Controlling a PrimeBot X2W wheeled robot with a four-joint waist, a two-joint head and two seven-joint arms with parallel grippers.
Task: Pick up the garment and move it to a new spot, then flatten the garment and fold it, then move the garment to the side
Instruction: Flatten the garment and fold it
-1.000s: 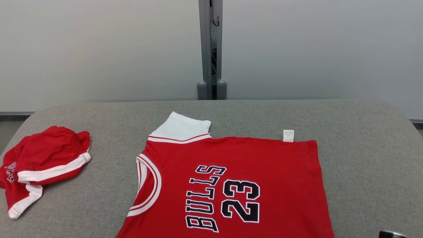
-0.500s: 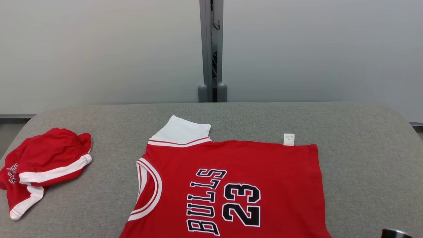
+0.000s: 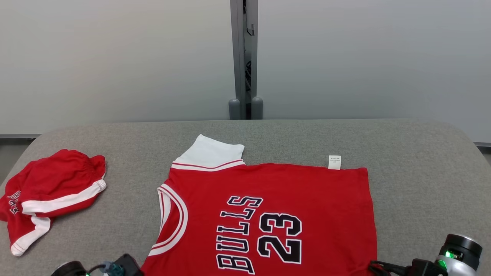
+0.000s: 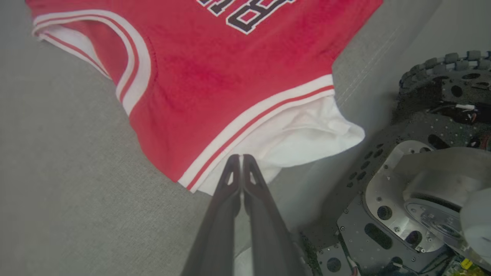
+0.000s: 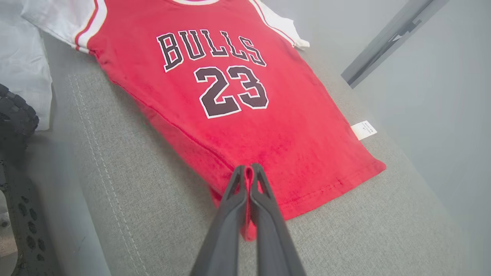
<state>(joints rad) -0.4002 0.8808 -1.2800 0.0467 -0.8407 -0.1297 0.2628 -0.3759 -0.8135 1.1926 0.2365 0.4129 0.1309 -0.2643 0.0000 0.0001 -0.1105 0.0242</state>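
A red "BULLS 23" jersey (image 3: pixel 268 207) with white sleeves lies spread flat on the grey padded table (image 3: pixel 422 172), neck to the left. In the left wrist view my left gripper (image 4: pixel 241 159) is shut on the jersey's (image 4: pixel 230 65) near white sleeve (image 4: pixel 307 134), at the table's front edge. My right gripper (image 5: pixel 248 168) is shut on the jersey's (image 5: pixel 230 88) red side edge close to the hem, with red cloth pinched between its fingers. In the head view the left gripper (image 3: pixel 119 266) and the right gripper (image 3: pixel 378 265) peek in at the bottom edge.
A pair of crumpled red shorts (image 3: pixel 50 191) with white trim lies at the table's left end. A white care tag (image 3: pixel 334 161) sticks out of the jersey's far edge. A grey post (image 3: pixel 244 57) splits the wall behind. My base (image 4: pixel 422 191) sits below the front edge.
Both grippers have risen into the bottom of the head view, left and right of the jersey. The jersey and the shorts lie as before; the camera shifted slightly.
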